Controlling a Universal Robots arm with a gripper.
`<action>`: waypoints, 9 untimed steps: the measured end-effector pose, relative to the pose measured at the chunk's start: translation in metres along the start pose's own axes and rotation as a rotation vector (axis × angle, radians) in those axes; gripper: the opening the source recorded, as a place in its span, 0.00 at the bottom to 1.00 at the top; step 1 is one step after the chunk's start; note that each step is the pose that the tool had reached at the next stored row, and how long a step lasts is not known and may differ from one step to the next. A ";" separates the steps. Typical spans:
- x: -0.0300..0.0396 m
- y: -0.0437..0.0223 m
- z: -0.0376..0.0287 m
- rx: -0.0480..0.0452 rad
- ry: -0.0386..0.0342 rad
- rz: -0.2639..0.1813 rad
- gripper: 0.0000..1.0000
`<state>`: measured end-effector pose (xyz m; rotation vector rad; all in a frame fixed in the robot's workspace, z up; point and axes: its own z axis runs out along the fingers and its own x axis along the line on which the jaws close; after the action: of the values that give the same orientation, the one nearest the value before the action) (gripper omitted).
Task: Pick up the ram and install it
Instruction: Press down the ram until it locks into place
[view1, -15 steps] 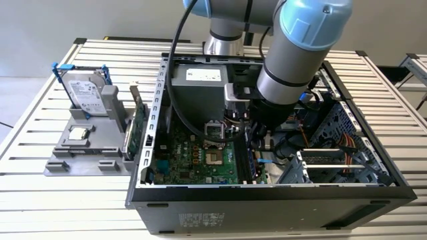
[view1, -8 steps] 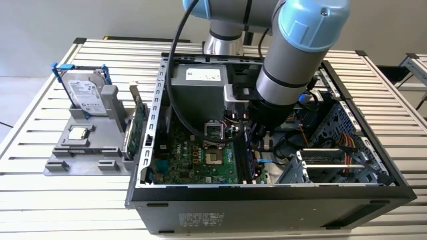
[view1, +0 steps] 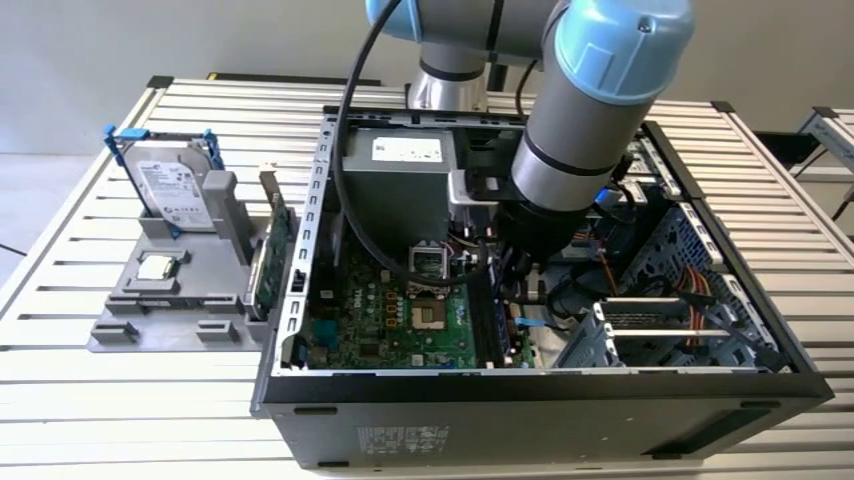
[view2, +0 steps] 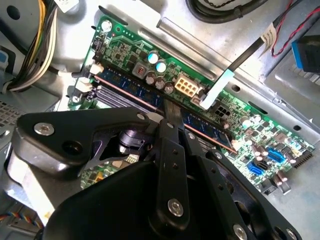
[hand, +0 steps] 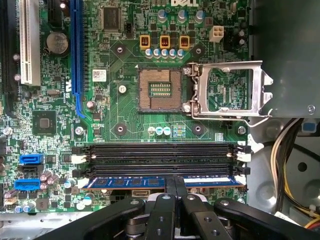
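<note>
The open computer case (view1: 534, 385) stands on the slatted bench (view1: 107, 400), and the arm reaches down into it between the case walls. On the motherboard (hand: 125, 125), the ram (hand: 130, 182) sits in the slot nearest the board's edge, beside three empty slots (hand: 160, 159). The gripper (hand: 175, 186) pinches the stick's middle, fingers narrow.

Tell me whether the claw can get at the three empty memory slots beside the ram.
Probably yes. In the first wrist view the claw sits on the ram, and the empty memory slots lie right next to it with nothing standing over them; the open CPU socket is farther off.
</note>
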<state>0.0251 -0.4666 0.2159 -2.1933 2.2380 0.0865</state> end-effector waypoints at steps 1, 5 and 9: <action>0.0000 0.0000 -0.0001 0.0000 0.0004 0.000 0.00; -0.0001 0.0000 -0.0002 -0.0001 0.0009 0.000 0.00; -0.0003 0.0000 -0.0011 -0.0003 0.0021 0.000 0.00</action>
<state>0.0252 -0.4663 0.2170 -2.1944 2.2394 0.0846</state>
